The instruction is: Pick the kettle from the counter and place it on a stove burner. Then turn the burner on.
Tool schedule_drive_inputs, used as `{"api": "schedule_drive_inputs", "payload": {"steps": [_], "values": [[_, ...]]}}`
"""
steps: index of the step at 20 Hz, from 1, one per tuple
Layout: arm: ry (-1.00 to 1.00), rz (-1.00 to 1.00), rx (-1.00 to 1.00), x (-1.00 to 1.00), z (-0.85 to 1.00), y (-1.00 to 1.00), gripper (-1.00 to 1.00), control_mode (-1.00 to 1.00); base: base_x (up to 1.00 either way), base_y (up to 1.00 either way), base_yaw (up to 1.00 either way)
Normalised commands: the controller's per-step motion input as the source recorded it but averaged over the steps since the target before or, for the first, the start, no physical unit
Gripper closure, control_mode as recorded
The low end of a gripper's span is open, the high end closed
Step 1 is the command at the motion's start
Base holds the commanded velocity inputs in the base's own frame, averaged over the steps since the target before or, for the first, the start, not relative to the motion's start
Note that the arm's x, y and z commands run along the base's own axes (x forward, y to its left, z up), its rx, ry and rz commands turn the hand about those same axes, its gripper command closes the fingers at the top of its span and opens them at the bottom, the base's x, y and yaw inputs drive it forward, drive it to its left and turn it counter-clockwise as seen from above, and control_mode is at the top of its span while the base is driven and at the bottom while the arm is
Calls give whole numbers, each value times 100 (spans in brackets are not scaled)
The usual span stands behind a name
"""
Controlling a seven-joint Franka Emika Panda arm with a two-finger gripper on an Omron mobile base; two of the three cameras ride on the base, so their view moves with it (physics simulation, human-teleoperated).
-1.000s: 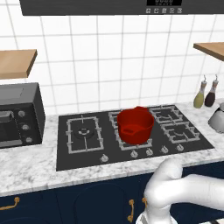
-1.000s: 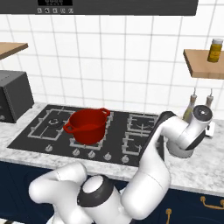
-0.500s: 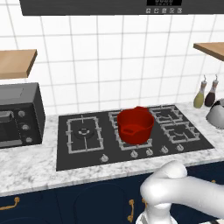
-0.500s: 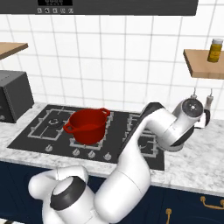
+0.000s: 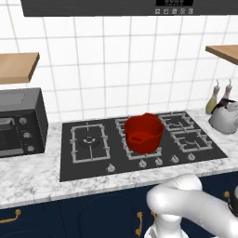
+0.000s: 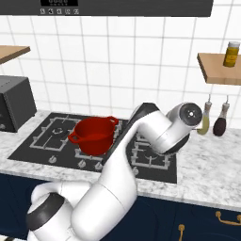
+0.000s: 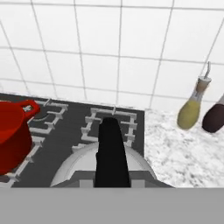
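Evidently the pick is made: the gripper is closed on the thin black arched handle of the small shiny silver-grey metal kettle, which sits at the right edge of the black glass cooktop, by the right end of the white marble-look worktop. Whether it is lifted clear I cannot tell. Placing it and turning the burner on are left. The large round dark ring burner in its lone square grey grate lies bare at the cooktop's left end, well apart. The red round pot stands between them on the middle grates, but the carry need not pass above it. Two bottles stand near the wall behind the kettle, and the knobs line the cooktop's front edge.
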Motion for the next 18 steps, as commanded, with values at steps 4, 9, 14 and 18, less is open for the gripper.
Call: {"api": "schedule_drive_inputs", "payload": {"steps": [4,9,14,18], "values": [[-8,15,-1,-2,50,69,100,-100,0,0,0],[-2,12,0,0,43,73,100,-100,0,0,0],[0,10,-4,0,11,80,100,-100,0,0,0],[0,9,-3,0,18,66,100,-100,0,0,0]]}}
